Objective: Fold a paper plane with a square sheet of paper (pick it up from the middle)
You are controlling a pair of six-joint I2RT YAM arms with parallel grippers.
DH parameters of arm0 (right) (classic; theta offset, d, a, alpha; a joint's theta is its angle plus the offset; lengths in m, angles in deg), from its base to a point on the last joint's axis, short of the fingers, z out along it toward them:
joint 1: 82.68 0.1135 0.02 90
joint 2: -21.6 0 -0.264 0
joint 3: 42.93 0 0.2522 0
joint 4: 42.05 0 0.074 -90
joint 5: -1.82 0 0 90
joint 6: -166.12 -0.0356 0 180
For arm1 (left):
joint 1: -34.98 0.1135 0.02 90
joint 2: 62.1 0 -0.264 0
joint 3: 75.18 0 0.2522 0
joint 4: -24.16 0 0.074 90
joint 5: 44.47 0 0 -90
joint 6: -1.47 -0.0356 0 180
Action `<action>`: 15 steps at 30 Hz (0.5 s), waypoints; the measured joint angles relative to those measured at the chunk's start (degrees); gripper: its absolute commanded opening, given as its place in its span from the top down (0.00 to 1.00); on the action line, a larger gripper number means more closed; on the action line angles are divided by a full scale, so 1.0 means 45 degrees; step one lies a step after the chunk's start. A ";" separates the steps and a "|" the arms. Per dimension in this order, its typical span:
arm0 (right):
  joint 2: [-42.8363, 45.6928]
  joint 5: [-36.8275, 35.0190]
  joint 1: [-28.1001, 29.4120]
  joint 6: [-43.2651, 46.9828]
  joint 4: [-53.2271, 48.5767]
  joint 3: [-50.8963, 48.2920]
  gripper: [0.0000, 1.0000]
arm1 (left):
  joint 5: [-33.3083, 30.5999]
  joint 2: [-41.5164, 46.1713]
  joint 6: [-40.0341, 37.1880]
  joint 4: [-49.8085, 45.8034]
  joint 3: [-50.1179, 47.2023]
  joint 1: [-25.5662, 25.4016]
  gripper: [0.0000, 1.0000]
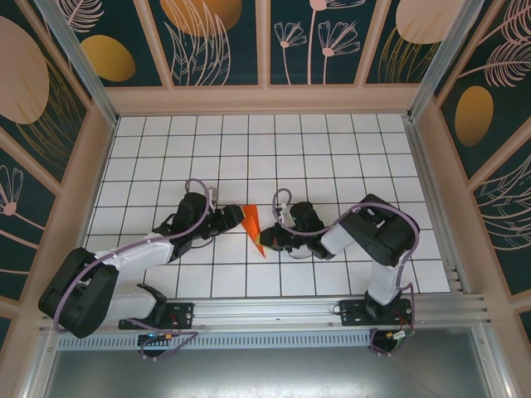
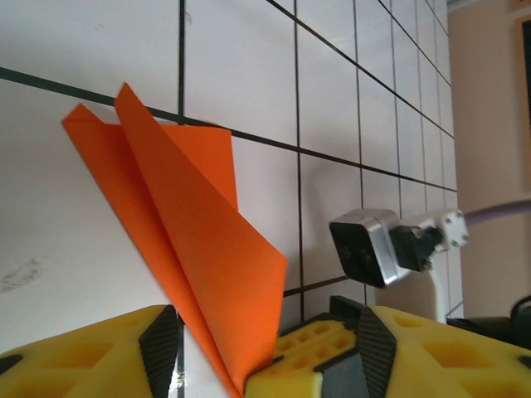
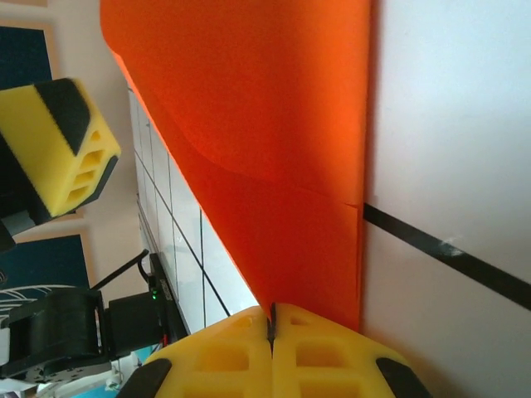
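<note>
Currently, the right gripper point(image 3: 271, 319) is clamped on the paper plane point(image 2: 199, 240) at its near end; the left gripper point(image 2: 255, 336) stands open astride it. Closing off-crease could crumple the loose wing.

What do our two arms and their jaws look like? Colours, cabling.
Left arm and right arm: white links, bulky black joint housings, a lavender cable looping along each. Jaws are yellow moulded blocks with cut-out pockets and black textured pads.
</note>
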 measured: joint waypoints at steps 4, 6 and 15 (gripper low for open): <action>-0.0228 0.0078 0.0000 -0.0437 0.0277 0.0000 1.00 | 0.0398 -0.0005 0.0010 0.0573 -0.0160 0.0000 0.40; -0.0257 0.0102 -0.0005 -0.0617 0.0350 0.0000 1.00 | 0.0578 -0.0039 0.0024 0.0792 -0.0175 0.0000 0.41; -0.0563 0.0301 -0.0092 -0.1530 0.0899 -0.0010 1.00 | 0.1370 -0.0617 0.0053 0.1739 -0.0257 0.0000 0.42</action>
